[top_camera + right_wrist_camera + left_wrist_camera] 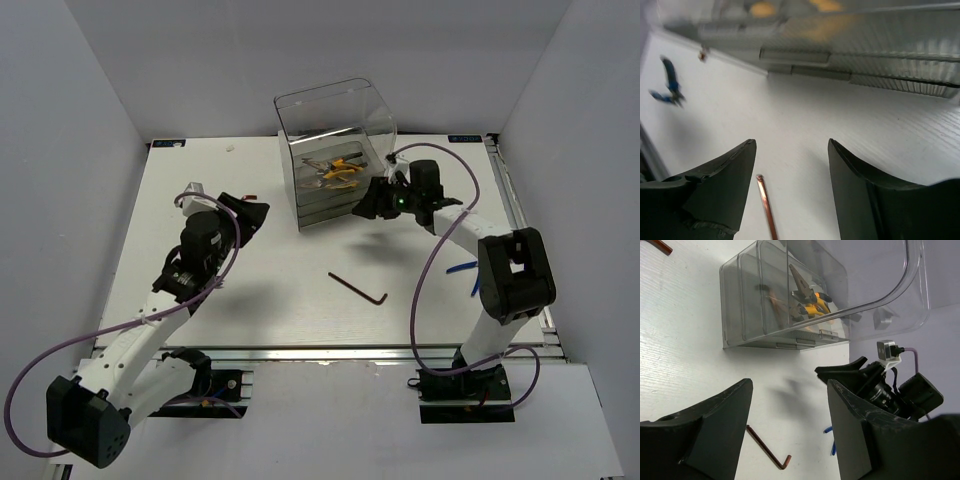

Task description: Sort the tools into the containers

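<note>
Both arms extended, jaws parted, nothing held.
Left gripper point(248, 213) hangs over the table's point(300, 330) left half, fingers spread; right gripper point(368, 203) hovers nearer the far edge, fingers likewise spread.

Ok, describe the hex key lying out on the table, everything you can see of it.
The hex key is a thin, dark reddish-brown rod, metal by its look, bent into an L: one long straight leg and a short leg at the end nearer the right arm. It lies flat on the white table, in front of the clear cabinet and well apart from it, roughly midway between the two arms. Only the table touches it. The blue-handled tool lies apart to its right.
</note>
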Controlling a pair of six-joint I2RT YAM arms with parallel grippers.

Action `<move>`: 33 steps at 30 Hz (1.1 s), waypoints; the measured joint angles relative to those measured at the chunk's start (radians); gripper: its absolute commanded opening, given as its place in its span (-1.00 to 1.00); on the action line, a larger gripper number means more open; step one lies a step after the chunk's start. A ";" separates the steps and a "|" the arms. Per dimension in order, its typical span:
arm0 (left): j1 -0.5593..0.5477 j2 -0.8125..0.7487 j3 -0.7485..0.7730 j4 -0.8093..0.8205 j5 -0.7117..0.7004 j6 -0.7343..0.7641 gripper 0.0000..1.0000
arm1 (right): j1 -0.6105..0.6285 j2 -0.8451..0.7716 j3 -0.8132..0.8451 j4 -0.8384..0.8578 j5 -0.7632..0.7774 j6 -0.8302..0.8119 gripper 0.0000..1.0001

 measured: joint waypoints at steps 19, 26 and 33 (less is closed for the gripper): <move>0.000 -0.019 -0.083 0.136 -0.016 -0.103 0.45 | -0.078 0.179 -0.083 0.586 -0.146 0.703 0.10; 0.000 -0.017 -0.084 0.171 -0.027 -0.126 0.45 | -0.078 0.238 -0.080 0.667 -0.146 0.802 -0.08; 0.000 0.002 -0.084 0.186 -0.028 -0.135 0.44 | -0.078 0.314 -0.078 0.709 -0.124 0.872 -0.12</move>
